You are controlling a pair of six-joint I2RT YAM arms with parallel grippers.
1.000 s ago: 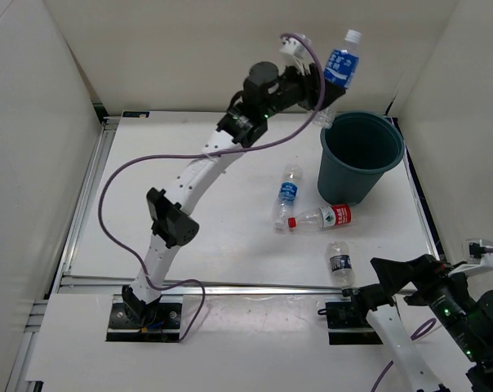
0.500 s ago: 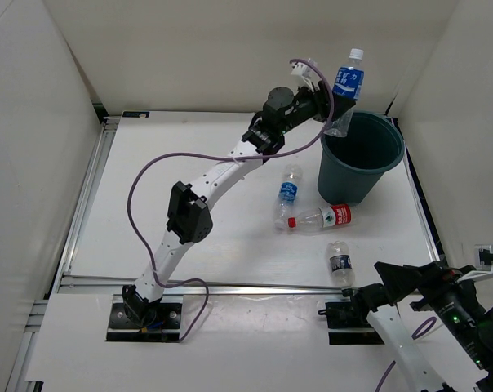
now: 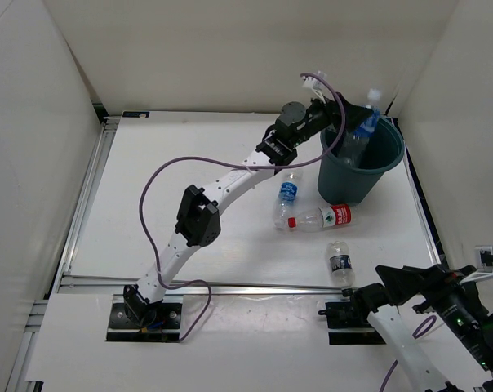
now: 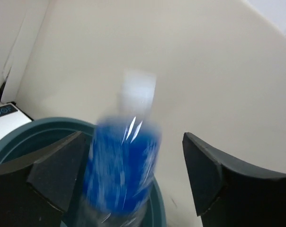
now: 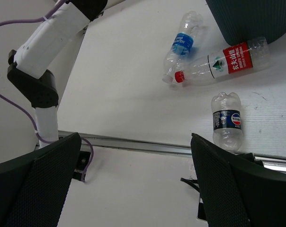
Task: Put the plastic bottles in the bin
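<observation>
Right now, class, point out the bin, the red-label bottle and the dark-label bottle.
bin [image 3: 348, 186], top view, on its outer wall.
red-label bottle [image 5: 234, 58], right wrist view, on its label.
dark-label bottle [image 5: 227, 118], right wrist view, on its label.

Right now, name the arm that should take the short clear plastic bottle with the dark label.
Right. The open right gripper sits at the near edge, the short dark-label bottle just ahead. The left gripper is stretched over the round teal-grey plastic bin, open around a blurred blue-label bottle.
</observation>
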